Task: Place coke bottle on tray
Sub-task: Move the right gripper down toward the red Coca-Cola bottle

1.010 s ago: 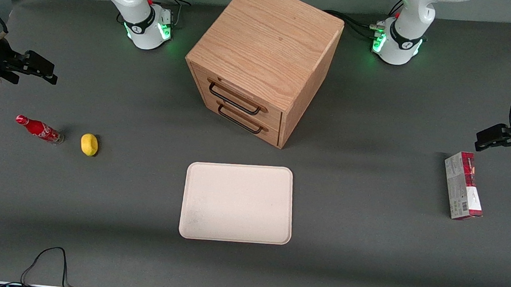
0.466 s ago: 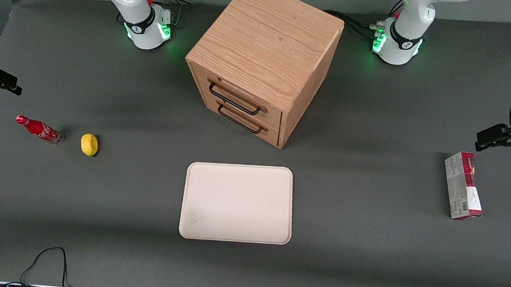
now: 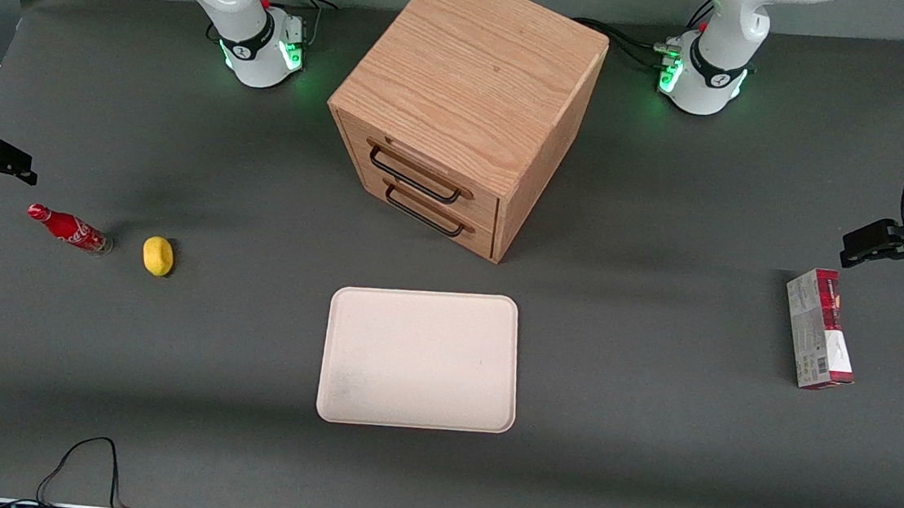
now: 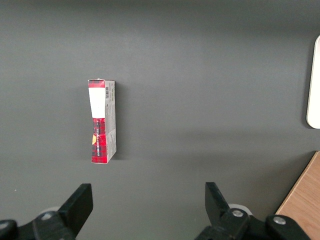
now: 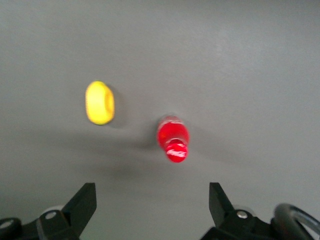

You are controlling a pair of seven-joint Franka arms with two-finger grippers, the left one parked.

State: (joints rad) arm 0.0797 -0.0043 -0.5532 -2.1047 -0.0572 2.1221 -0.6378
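Note:
The coke bottle (image 3: 68, 229), slim and red with a red cap, stands on the grey table toward the working arm's end. In the right wrist view the coke bottle (image 5: 173, 136) is seen from above, cap toward the camera. My right gripper (image 3: 16, 169) hovers open and empty above the table, a little farther from the front camera than the bottle and apart from it. Its fingertips (image 5: 89, 192) frame bare table in the wrist view, gripper (image 5: 152, 190). The cream tray (image 3: 420, 358) lies flat and bare near the table's middle, nearer the front camera than the cabinet.
A small yellow lemon-like object (image 3: 158, 255) lies beside the bottle, toward the tray; it also shows in the right wrist view (image 5: 99, 102). A wooden drawer cabinet (image 3: 465, 108) stands mid-table. A red-and-grey carton (image 3: 819, 329) lies toward the parked arm's end. A black cable (image 3: 82, 459) loops at the front edge.
My right gripper has swung out toward the working arm's end of the table, then come slightly nearer the front camera, closer to the bottle. Bottle, yellow object and tray have not moved.

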